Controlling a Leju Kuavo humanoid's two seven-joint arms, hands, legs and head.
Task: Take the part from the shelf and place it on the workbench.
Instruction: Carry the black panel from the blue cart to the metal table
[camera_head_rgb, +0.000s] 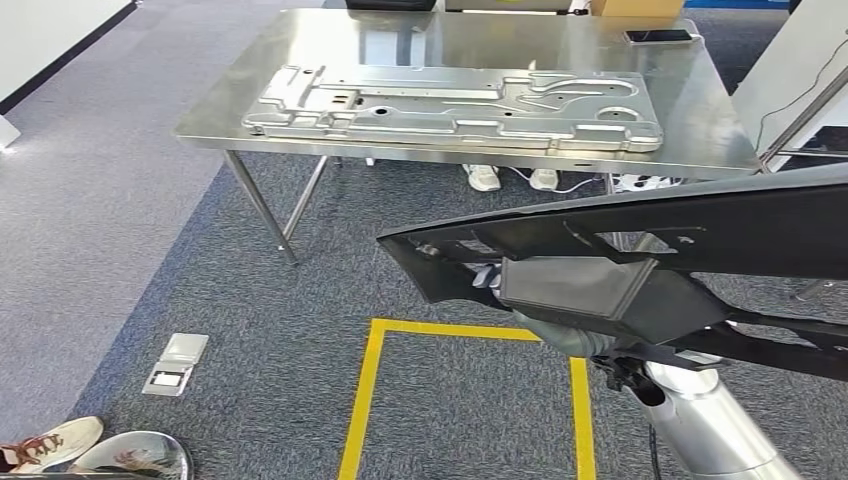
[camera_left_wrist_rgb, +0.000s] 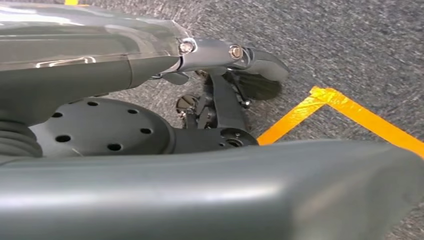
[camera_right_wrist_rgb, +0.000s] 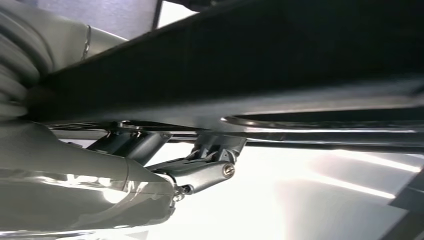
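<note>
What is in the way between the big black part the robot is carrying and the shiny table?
Only open grey carpet lies between the black part and the steel workbench. But a large silver stamped panel already covers much of the benchtop's near side, and a phone lies at its far right corner.

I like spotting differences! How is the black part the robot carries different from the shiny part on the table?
The black part is dark and matte; the silver part is bright and shiny. The black part is up in the air, tilted, carried by the right hand; the silver part lies flat on the table. Both are long, flat parts with cutouts.
</note>
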